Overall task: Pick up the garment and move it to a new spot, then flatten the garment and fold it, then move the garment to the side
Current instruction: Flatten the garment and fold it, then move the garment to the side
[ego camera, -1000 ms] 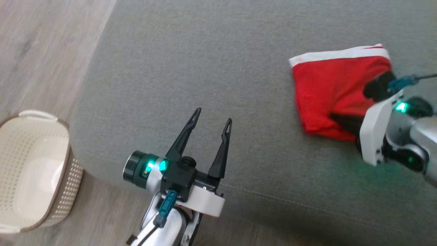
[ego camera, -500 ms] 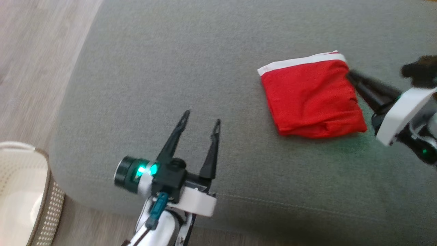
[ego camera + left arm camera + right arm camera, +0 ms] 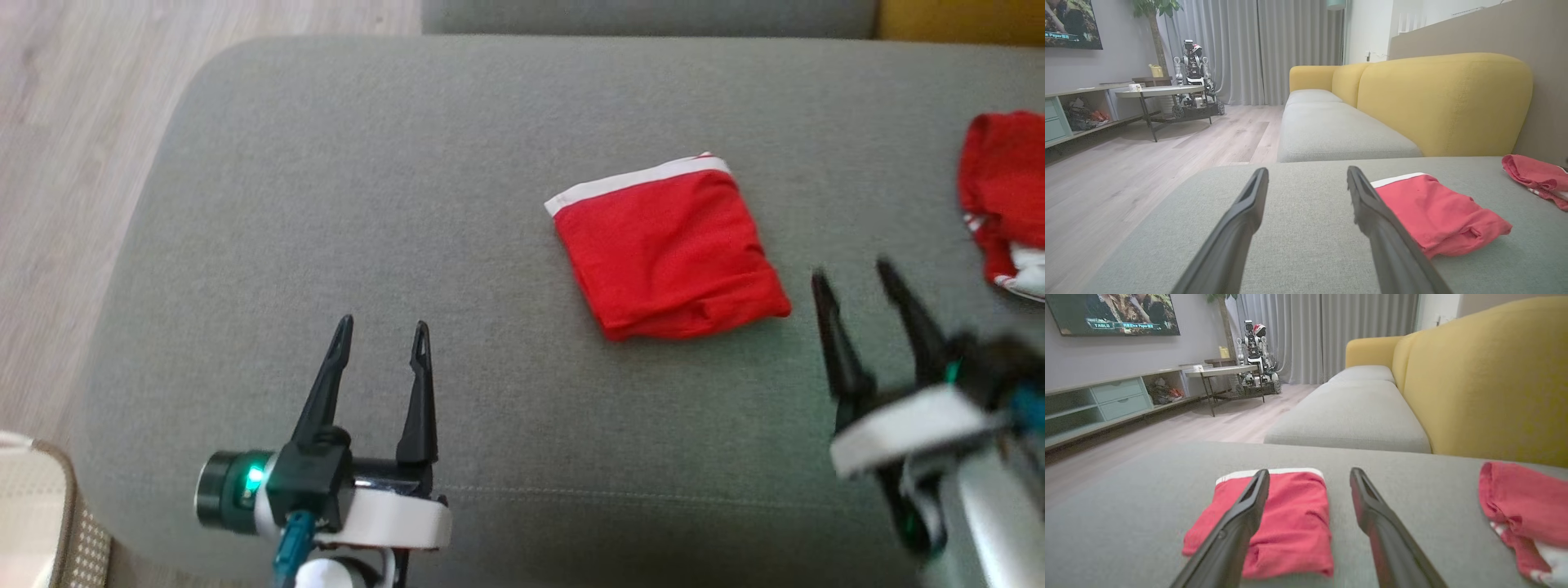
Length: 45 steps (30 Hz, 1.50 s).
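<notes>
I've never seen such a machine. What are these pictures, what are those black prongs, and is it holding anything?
It is a wheeled robot with two arms. One picture looks down from a camera on its head. The other two come from cameras on its wrists, looking along the left fingers and the right fingers. In the head view they sit lower left and lower right. Both pairs are spread open and hold nothing. On the grey cushion lies a folded red garment with a white band. A crumpled red garment lies further right. A yellow sofa stands behind.
</notes>
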Tool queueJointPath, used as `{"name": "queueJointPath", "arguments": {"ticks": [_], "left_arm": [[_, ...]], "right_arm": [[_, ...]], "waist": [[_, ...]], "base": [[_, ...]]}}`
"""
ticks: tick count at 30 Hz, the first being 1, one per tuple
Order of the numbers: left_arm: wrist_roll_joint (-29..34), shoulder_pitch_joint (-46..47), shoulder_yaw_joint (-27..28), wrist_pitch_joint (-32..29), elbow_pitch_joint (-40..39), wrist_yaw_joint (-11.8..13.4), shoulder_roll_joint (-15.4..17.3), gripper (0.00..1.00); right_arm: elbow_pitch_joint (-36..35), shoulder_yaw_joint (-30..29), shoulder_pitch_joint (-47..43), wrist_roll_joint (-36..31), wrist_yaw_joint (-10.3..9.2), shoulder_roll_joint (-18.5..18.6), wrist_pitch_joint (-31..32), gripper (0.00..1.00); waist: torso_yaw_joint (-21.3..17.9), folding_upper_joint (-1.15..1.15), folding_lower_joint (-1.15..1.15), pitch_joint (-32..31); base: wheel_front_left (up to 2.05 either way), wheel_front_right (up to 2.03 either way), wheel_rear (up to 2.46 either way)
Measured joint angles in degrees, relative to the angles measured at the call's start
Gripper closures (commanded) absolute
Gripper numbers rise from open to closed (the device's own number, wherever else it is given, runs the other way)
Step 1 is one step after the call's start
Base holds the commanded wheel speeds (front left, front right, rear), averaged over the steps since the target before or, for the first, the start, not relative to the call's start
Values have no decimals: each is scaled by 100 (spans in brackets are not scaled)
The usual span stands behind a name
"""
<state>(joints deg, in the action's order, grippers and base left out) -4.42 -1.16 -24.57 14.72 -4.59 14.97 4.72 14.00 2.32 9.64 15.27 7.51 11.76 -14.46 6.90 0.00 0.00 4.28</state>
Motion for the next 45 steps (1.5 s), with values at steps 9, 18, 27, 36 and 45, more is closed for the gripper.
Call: {"name": "queueJointPath", "arguments": {"ticks": [9, 18, 27, 36, 45], "left_arm": [[134, -280, 166, 0, 114, -189, 4, 0], [236, -455, 170, 0, 390, -245, 13, 0], [333, -455, 169, 0, 454, -245, 11, 0], [359, -455, 162, 0, 481, -240, 7, 0], [358, -454, 157, 0, 495, -237, -15, 0]], "right_arm": [[-903, -558, -948, -686, 0, -579, -1, 0], [-750, -212, -1382, -738, 0, -681, 0, 0], [-750, -166, -1382, -767, 0, -702, 0, 0], [-758, -151, -1382, -771, 0, -701, 0, 0], [-780, -92, -1383, -769, 0, -693, 0, 0]], "waist": [[-85, 0, 0, -208], [-139, 0, 0, -377], [-165, 0, 0, -412], [-138, 0, 0, -376], [-91, 0, 0, -292]], "base": [[0, 0, 0], [0, 0, 0], [0, 0, 0], [0, 0, 0], [0, 0, 0]]}}
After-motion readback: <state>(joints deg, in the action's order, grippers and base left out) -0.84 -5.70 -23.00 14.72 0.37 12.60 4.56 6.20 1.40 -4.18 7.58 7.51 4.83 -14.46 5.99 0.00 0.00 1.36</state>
